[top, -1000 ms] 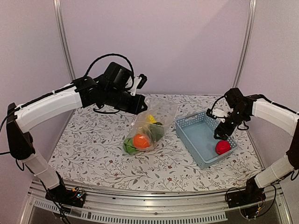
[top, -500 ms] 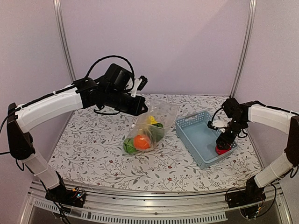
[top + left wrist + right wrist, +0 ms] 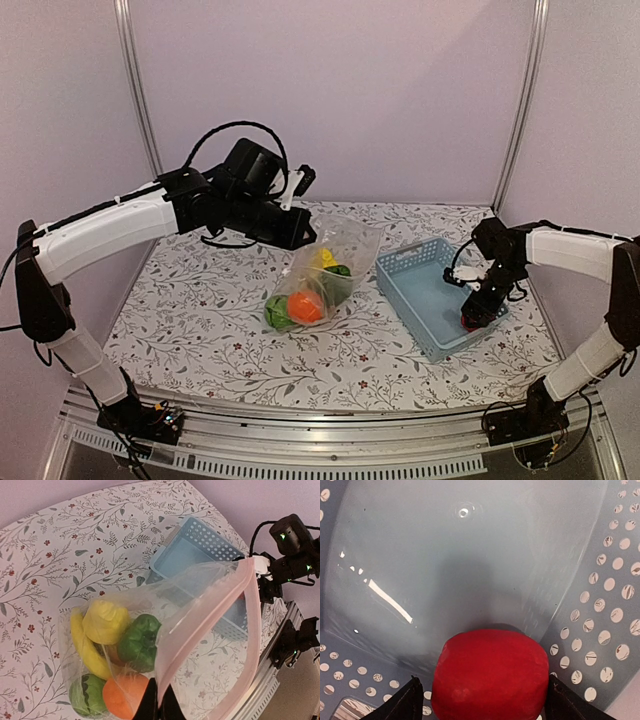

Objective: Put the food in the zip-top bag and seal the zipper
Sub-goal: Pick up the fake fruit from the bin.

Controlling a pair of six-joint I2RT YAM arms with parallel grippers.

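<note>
Left gripper (image 3: pixel 159 706): your fingers are pinched on the pale pink zipper strip (image 3: pixel 205 627) of the clear crinkly zip-top bag (image 3: pixel 200 597), whose mouth is raised and gaping.
In bag: yellow banana (image 3: pixel 85 647), yellow lemon (image 3: pixel 106 622), green pepper (image 3: pixel 137 642), orange (image 3: pixel 125 697), striped green watermelon (image 3: pixel 85 697).
Right gripper (image 3: pixel 481 700): your fingers are spread on either side of the red toy apple (image 3: pixel 487 672), inside the light-blue perforated basket (image 3: pixel 470 555).

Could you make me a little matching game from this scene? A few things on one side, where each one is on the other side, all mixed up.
Things:
1 apple
2 orange
3 bag
4 basket

Places:
A standing flat on the table, holding one fruit
B inside the bag
C pinched at its mouth by the left claw
D in the basket, between the open jaws of the right claw

Pairs: 1-D, 2-B, 3-C, 4-A.
</note>
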